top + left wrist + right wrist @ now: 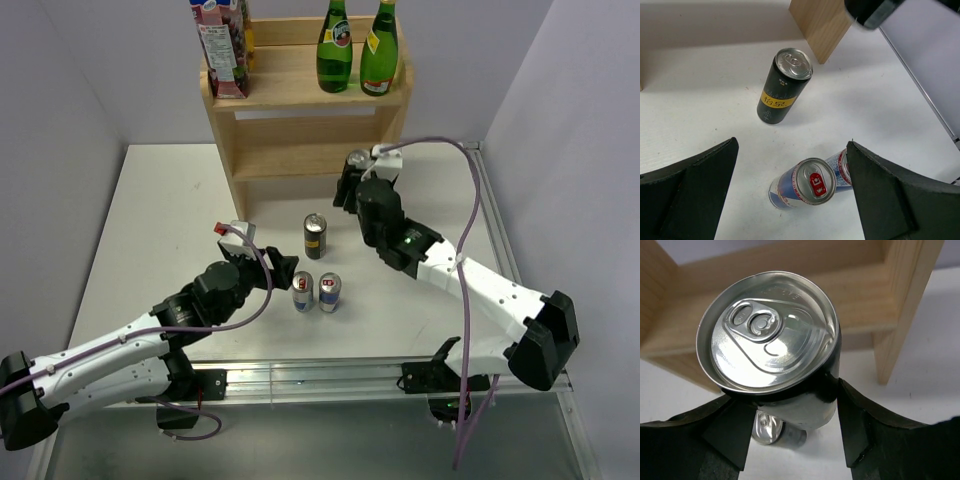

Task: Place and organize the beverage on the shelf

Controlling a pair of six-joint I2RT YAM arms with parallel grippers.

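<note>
The light wood shelf (290, 160) stands at the back of the table. My right gripper (352, 182) is shut on a black can with a silver top (357, 158), held in front of the lower tier's right end. In the right wrist view both fingers press this can (767, 330), with the shelf (865, 290) just behind. My left gripper (283, 270) is open beside two blue-and-silver cans (303, 292) (329, 292). In the left wrist view the nearer can (807, 182) stands between the open fingers (875, 200), and the second can (839, 167) is partly hidden. A black can with a yellow band (315, 236) stands further on.
A red juice carton (222, 45) and two green bottles (335, 48) (380, 50) stand on the shelf's top tier. A silver can top (767, 427) shows under the held can. The shelf's side panel (822, 25) is close behind the black can (782, 87).
</note>
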